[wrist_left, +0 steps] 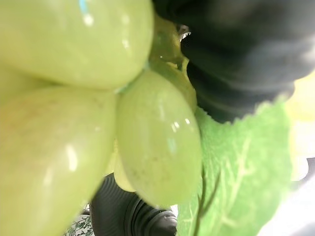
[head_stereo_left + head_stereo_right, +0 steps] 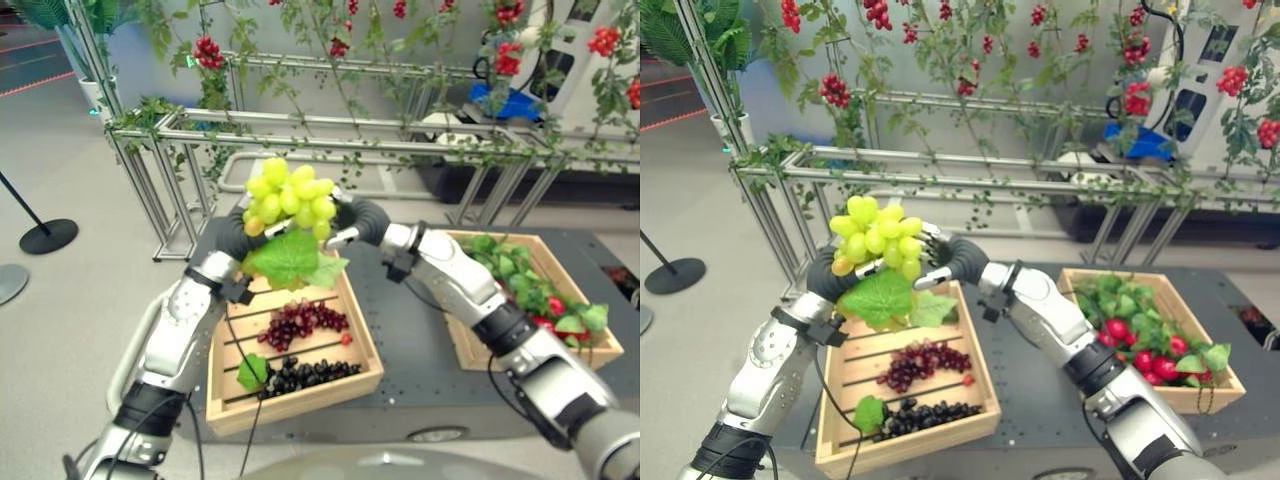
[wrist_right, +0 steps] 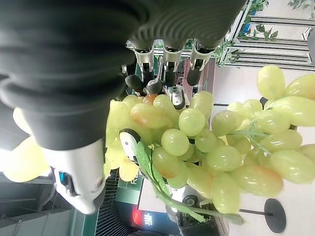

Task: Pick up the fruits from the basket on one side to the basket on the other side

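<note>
While both hands meet above the left basket [image 2: 300,395], green grapes [image 2: 290,198] sit between them; right hand [image 3: 157,78] has fingers spread open at the bunch, left hand [image 2: 232,232] grips it. Handover likely: right should clamp firmly before carrying to right basket [image 2: 600,352].

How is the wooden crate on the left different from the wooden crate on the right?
The left slatted wooden crate holds a dark red grape bunch and a black grape bunch, with bare slats showing between them. The right wooden crate is heaped with red fruits and green leaves that hide its floor. Both are pale, shallow and rectangular, resting on the same dark table.
</note>
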### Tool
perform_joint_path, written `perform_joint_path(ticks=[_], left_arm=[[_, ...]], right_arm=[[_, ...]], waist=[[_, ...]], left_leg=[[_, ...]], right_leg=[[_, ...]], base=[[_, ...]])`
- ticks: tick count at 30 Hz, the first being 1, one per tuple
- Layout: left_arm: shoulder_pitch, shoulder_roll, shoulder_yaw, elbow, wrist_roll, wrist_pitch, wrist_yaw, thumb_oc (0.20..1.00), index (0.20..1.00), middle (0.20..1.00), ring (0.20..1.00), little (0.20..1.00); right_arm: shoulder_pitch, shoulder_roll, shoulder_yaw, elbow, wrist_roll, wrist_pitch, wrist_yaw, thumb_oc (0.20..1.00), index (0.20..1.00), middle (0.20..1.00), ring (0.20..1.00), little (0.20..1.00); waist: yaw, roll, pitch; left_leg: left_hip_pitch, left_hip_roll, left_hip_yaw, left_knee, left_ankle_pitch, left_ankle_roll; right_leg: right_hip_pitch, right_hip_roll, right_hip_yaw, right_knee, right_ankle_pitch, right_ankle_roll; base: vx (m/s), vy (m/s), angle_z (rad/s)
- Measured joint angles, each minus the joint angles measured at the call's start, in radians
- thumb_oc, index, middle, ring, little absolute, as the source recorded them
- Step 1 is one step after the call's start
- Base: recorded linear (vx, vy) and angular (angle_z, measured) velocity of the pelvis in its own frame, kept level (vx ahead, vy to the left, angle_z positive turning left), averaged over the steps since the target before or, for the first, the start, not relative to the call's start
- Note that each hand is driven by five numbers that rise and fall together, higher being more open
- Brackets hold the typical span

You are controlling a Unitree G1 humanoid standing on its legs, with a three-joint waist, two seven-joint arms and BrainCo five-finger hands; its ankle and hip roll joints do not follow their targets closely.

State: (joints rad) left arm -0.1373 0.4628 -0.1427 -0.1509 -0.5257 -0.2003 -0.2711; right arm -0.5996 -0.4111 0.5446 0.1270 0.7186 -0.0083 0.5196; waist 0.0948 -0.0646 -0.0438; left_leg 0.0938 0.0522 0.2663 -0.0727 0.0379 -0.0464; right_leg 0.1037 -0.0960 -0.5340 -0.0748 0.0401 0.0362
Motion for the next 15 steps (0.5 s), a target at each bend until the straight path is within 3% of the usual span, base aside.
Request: perform_joint_path(ticks=[15], left_arm=[[0.0,-0.023,-0.033,0.018,-0.091,0.018,0.011,0.2,0.2,0.2,0.2,0.2]], right_arm=[[0.014,0.015,0.0,0.02,0.003,0.0,0.0,1.0,1.0,1.0,1.0,1.0]], waist=[[-0.009,-0.001,-0.017]], left_leg=[[-0.001,-0.001,0.003,0.0,0.0,0.0]], right_leg=[[-0.003,-0.001,0.003,0.001,0.0,0.0]], base=[[0.0,0.0,-0.01]])
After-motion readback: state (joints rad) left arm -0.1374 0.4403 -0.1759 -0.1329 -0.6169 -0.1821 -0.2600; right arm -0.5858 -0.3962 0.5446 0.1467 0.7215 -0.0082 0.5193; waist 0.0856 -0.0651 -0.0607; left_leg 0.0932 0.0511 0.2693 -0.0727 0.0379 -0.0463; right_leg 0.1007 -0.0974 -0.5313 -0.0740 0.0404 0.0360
